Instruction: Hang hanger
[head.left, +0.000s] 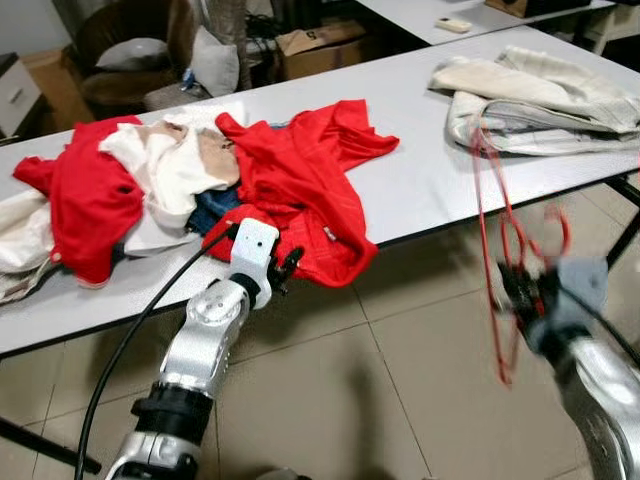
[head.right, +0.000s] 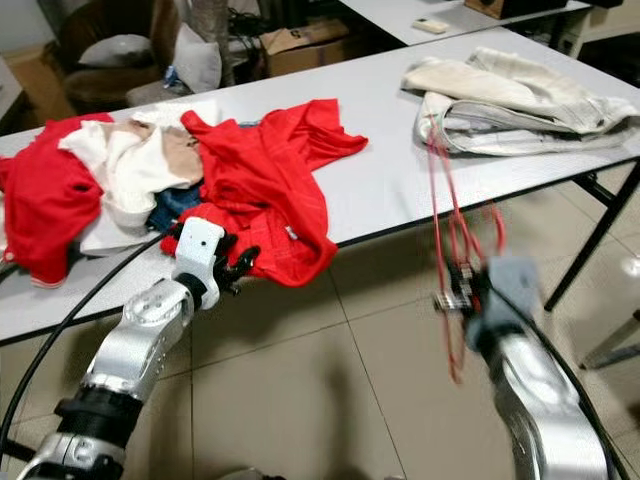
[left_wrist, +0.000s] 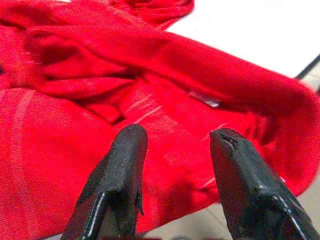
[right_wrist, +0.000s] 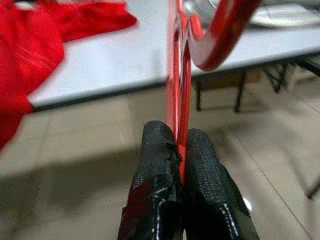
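Note:
A thin red hanger (head.left: 497, 245) is held in the air in front of the table's edge on the right, its top still over the white cloth (head.left: 540, 95). My right gripper (head.left: 520, 285) is shut on the hanger's wire; the right wrist view shows the red hanger (right_wrist: 179, 75) pinched between both fingers (right_wrist: 157, 170). A red shirt (head.left: 300, 185) lies over the table edge at the middle. My left gripper (head.left: 288, 268) is open right at the shirt's lower hem, its fingers (left_wrist: 125, 165) apart in front of the red cloth (left_wrist: 165, 85).
A long white table (head.left: 430, 170) carries a heap of red, white and beige clothes (head.left: 110, 190) at the left. Tiled floor lies below. A black table leg (head.right: 590, 240) stands at the right. Boxes and a chair sit behind the table.

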